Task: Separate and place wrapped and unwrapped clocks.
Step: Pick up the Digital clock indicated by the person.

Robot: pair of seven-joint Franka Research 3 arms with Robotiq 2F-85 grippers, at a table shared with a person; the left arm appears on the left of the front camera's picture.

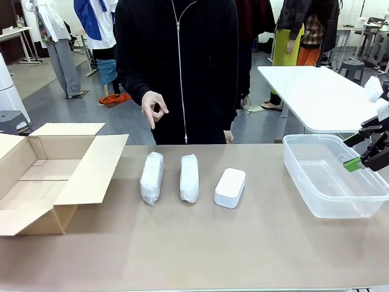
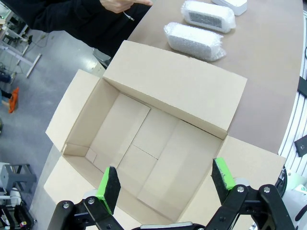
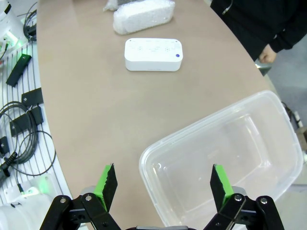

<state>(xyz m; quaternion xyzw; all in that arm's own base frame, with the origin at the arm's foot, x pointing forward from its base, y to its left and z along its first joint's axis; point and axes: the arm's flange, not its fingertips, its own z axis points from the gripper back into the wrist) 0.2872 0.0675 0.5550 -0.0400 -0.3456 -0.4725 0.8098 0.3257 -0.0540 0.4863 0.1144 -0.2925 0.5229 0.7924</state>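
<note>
A wrapped clock (image 1: 152, 177), a second wrapped clock (image 1: 189, 177) and the unwrapped clock (image 1: 230, 187) are lying in a row near the table's (image 1: 213, 249) far edge. The left gripper (image 2: 165, 175) is hovering over the cardboard box (image 1: 91, 170) and the right gripper (image 3: 164, 172) over the clear tub (image 1: 331, 210), both spreading their fingers apart, empty.

Front camera faces the person (image 1: 176, 73) across the table (image 1: 200, 255); left wrist camera looks down close into the cardboard box (image 2: 144, 143), right wrist camera over the clear tub (image 3: 230, 153); both catch wrapped clocks (image 2: 208, 15) (image 3: 144, 14).
</note>
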